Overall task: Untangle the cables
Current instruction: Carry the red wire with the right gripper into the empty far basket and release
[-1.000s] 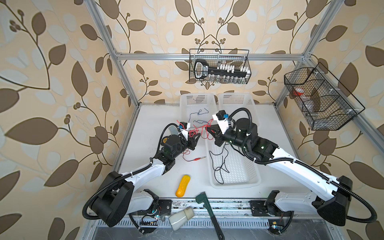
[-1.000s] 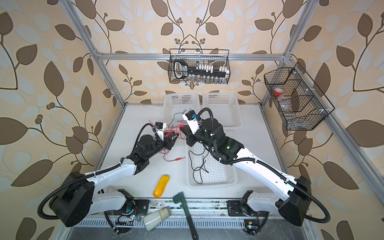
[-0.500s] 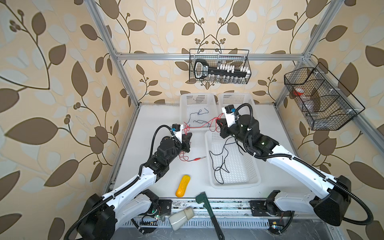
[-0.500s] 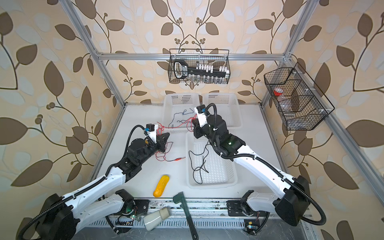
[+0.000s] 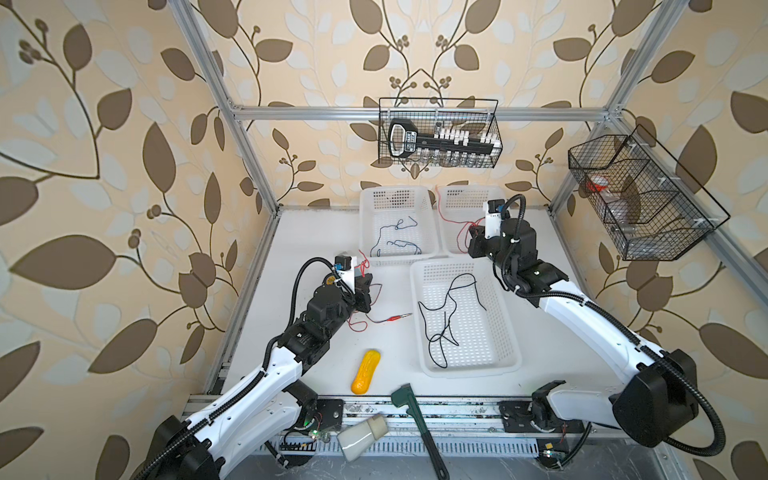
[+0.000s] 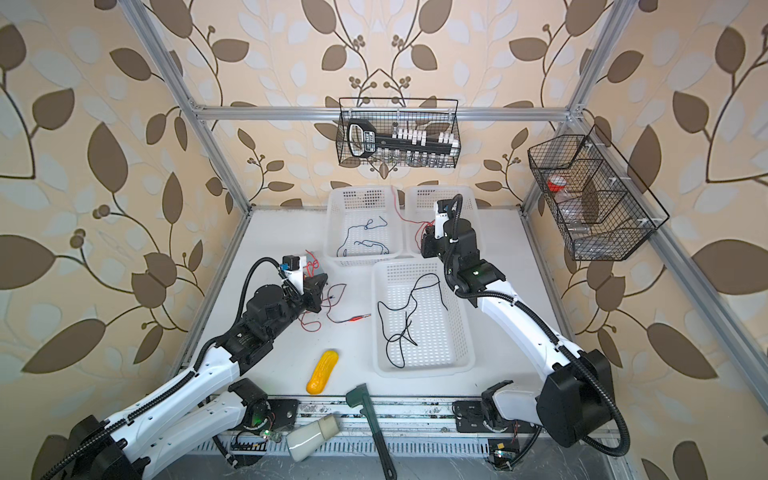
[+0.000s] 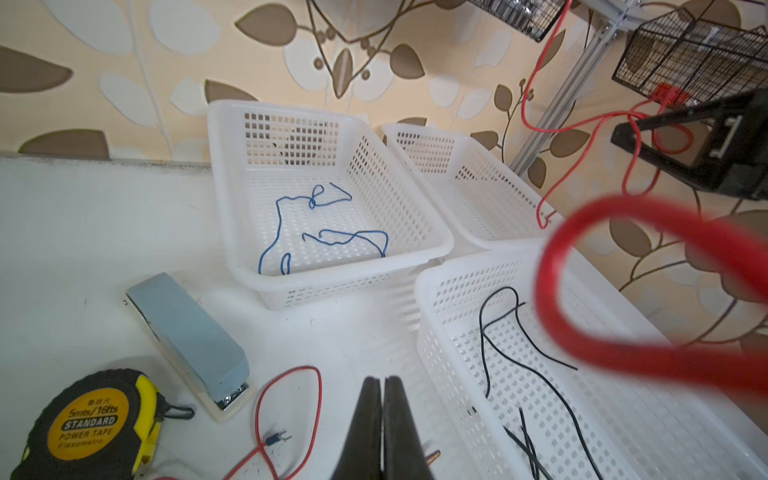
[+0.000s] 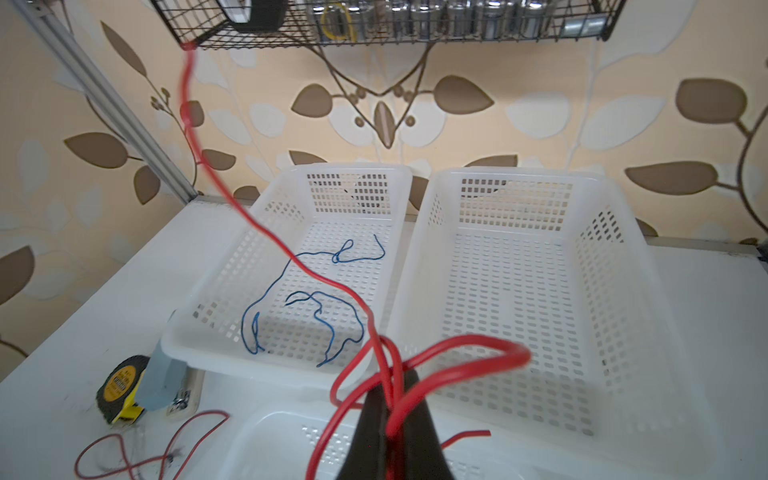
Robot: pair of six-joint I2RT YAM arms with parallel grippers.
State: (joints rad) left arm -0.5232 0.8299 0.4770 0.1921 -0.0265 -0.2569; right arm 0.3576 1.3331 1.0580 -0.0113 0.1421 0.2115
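A: Where do the cables lie at this moment?

B: 2 seem sorted already. The blue cable (image 7: pixel 277 216) lies alone in the far left basket (image 5: pixel 395 198), and the black cable (image 7: pixel 482 345) lies alone in the near basket (image 5: pixel 482 340), right of centre in both top views. 2 red ones remain.

A: And the fingers?

B: The right fingers (image 8: pixel 372 409) are clamped on the held red cable (image 8: pixel 465 347), with several strands bunched together. They hang above the lower left part of the far right basket (image 5: pixel 469 198), which is empty. One end of this cable rises toward the upper left, over the gap between the 2 far baskets.

A: So what does the next move depend on?

B: Probably on this: the basket is directly below the fingers, but the free end leans out to the left of it. The arm may need to go more to the right before it lets go.

A: And the left arm?

B: The left fingers (image 7: pixel 376 415) are pressed together. The pictures show no strand between them. The loose red cable (image 5: pixel 394 318) lies on the worktop (image 5: pixel 316 232) just right of them. Its long axis runs left to right, and its clip end points at the near basket. The left arm is clearly the nearer one.
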